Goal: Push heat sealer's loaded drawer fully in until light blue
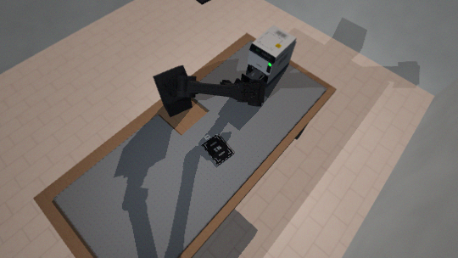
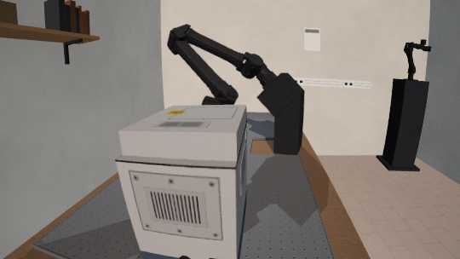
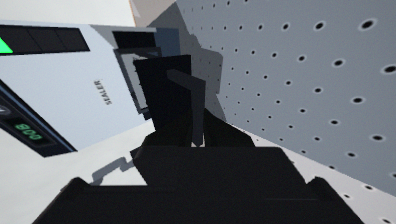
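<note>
Top view, sealer (image 1: pixel 273 50) (image 2: pixel 183 142) (image 3: pixel 70 82) upright toward 1 o'clock on the grey board (image 1: pixel 191 174) (image 2: pixel 278 183) (image 3: pixel 300 60). We see its drawer (image 1: pixel 256 74) (image 3: pixel 165 82) out at the sealer's 7 o'clock side, so not fully in. Light (image 1: pixel 270 64) (image 3: pixel 4 46) green.

Wrist view: the drawer's dark front toward 11 o'clock, handle (image 3: pixel 199 102) running down to 6. Pincer (image 1: pixel 251 79) (image 3: pixel 198 112) pinching the handle, by our look; tips partly lost in black. A pale strip shows inside the drawer behind that front; we cannot tell whether sheet and frame sit square.

Arm (image 1: pixel 214 88) (image 2: pixel 209 47) reaches in, top view, from the black block (image 1: pixel 173 91) (image 2: pixel 290 115) at the sealer's 8 o'clock. Printed black card (image 1: pixel 218 149) lies flat on the board, well apart from the sealer, at its 7. Yellow label (image 1: pixel 278 46) (image 2: pixel 175 112) on the sealer's top.

Exterior view: second, smaller arm (image 2: pixel 410 60) on a dark pedestal (image 2: pixel 405 123) at 2 o'clock.
</note>
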### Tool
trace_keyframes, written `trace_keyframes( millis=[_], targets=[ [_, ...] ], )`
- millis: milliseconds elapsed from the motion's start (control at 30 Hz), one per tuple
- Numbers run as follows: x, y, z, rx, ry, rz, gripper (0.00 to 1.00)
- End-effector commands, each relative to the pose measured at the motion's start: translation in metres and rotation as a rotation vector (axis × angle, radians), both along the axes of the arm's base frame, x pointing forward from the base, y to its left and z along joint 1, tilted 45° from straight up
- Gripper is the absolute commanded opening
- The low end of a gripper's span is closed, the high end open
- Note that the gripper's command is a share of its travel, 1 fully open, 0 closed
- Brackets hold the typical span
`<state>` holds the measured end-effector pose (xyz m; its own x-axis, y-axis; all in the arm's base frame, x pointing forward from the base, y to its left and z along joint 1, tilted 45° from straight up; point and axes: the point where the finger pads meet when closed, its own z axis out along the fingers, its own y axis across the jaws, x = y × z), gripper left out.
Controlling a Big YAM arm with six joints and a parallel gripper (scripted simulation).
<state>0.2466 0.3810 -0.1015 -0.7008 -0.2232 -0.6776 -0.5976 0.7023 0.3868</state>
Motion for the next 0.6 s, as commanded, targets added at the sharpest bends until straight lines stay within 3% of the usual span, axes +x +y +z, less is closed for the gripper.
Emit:
trace_keyframes(
  millis=[0, 567],
  targets=[
    [-0.012, 0.011, -0.01, -0.009, 0.026, 0.018, 0.0],
    [-0.015, 0.035, -0.016, -0.009, 0.025, 0.019, 0.0]
  ],
)
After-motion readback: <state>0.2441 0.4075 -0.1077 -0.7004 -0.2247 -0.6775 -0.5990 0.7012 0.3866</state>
